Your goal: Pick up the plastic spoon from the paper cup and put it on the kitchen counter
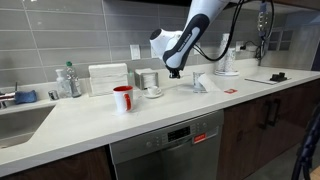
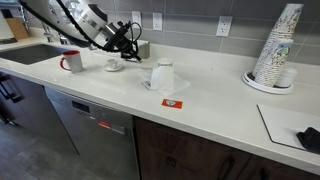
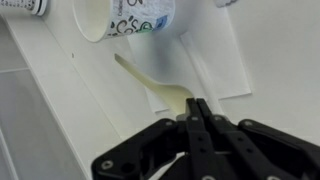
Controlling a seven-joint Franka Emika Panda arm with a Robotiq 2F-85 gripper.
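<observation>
Lying on its side in the wrist view, the paper cup (image 3: pixel 130 18) showed a white wall patterned with dark doodles and some green and blue and an open mouth turned toward the left of the picture. The plastic spoon (image 3: pixel 150 85) was outside the cup, a pale cream sliver with a thin end pointing toward the cup's mouth and a broader end at the tips of the gripper (image 3: pixel 197 108). The black jaws were pressed together there and appeared to pinch that broad end. Whether the spoon touched the surface beneath it could not be told. Under the cup lay a flat white sheet (image 3: pixel 218 70).

Only the wrist view showed the spoon; in both exterior views it was too small to make out. They showed the wider setting instead: the kitchen counter (image 1: pixel 90 120) (image 2: pixel 225 105), long and white, with the cup a small white shape on it (image 1: pixel 203 83) (image 2: pixel 162 75) and the gripper (image 1: pixel 175 72) (image 2: pixel 130 42) held just above the surface, near the cup but apart from it. A white and red mug (image 1: pixel 122 98) (image 2: pixel 72 61) stood farther along. An exterior view showed the sink (image 1: pixel 20 125), a steel canister (image 1: pixel 148 79) and the dishwasher (image 1: pixel 165 145). A tall stack of cups (image 2: pixel 278 45) appeared in an exterior view.
</observation>
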